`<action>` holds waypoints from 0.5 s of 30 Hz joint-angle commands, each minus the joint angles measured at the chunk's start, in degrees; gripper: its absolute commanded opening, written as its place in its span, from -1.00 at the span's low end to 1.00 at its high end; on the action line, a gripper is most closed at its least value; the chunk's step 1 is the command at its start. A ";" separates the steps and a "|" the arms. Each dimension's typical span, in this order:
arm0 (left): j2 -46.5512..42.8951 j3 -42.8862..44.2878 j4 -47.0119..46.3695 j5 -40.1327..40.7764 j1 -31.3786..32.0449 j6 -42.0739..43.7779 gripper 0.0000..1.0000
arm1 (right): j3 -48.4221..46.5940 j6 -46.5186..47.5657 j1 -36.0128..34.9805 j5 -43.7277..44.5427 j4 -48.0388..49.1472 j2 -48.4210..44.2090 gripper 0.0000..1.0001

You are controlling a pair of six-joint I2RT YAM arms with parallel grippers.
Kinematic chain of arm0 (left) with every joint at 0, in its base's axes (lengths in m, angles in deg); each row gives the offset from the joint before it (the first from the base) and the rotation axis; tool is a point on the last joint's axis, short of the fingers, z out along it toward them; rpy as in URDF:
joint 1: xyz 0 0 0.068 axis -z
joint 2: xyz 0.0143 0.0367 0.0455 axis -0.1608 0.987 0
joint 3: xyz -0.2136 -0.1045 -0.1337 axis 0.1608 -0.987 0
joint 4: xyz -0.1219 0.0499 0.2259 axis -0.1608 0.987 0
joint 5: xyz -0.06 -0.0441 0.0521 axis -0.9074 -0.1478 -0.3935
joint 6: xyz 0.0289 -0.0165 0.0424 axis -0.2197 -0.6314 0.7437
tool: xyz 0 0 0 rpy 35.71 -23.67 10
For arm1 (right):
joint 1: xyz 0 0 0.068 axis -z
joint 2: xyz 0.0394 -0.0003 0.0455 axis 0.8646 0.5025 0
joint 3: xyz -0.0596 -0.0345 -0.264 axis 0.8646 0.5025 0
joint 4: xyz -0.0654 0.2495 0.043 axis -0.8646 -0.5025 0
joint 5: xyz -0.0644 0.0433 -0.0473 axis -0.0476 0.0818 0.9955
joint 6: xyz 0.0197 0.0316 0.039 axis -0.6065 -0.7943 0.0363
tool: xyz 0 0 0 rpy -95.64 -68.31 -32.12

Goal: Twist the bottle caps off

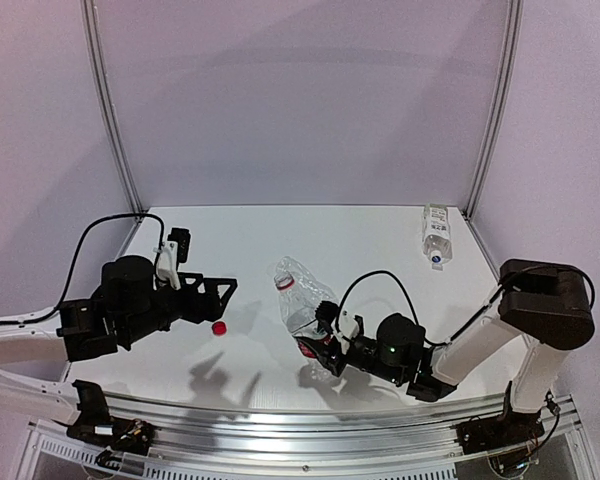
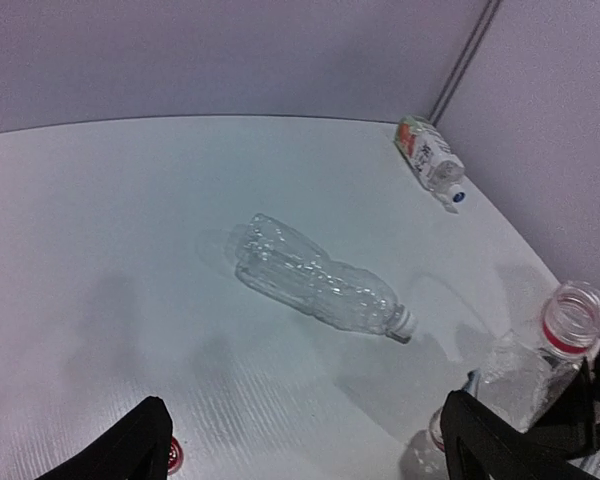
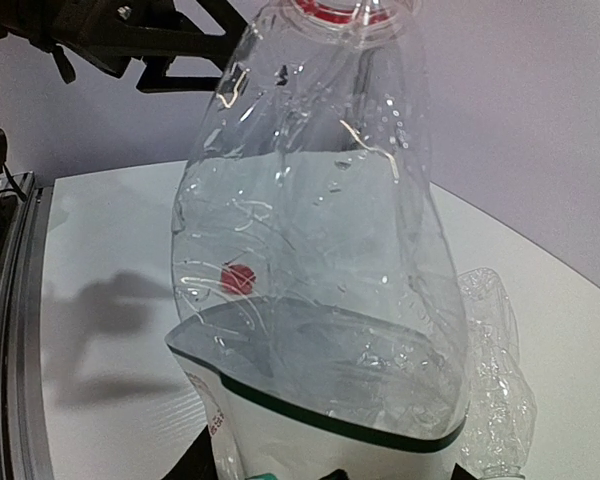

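Observation:
My right gripper (image 1: 325,350) is shut on the lower body of a clear bottle (image 3: 310,220) and holds it tilted off the table. The bottle has a white label edged in dark green and a red ring at its open neck (image 1: 285,283). A red cap (image 1: 219,327) lies loose on the table. Just above it my left gripper (image 1: 223,292) is open and empty, and the left wrist view shows that cap (image 2: 173,456) beside its left finger. A slim ribbed bottle (image 2: 315,275) lies on its side, white cap (image 2: 404,322) on. A labelled bottle (image 1: 435,233) lies at the back right, capped (image 1: 437,264).
Metal frame posts (image 1: 492,110) rise at the back corners in front of the pale walls. A rail (image 1: 310,425) runs along the near table edge by the arm bases. The ribbed bottle (image 3: 495,380) lies close behind the held one.

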 commanded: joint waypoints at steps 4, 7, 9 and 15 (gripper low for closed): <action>-3.60 1.88 1.50 -10.35 4.65 5.81 0.84 | 0.87 -1.28 0.47 -2.55 1.62 -1.14 -0.10; -2.82 3.67 1.43 -11.99 7.17 7.21 0.85 | 0.87 -1.29 0.51 -3.12 1.61 -1.16 -0.10; -1.88 4.99 1.39 -12.44 8.46 7.70 0.85 | 0.92 -1.29 0.51 -3.36 1.60 -1.17 -0.10; 2.38 7.58 -1.30 -13.91 9.49 6.82 0.85 | 1.21 -1.22 0.51 -5.14 1.96 -1.39 -0.10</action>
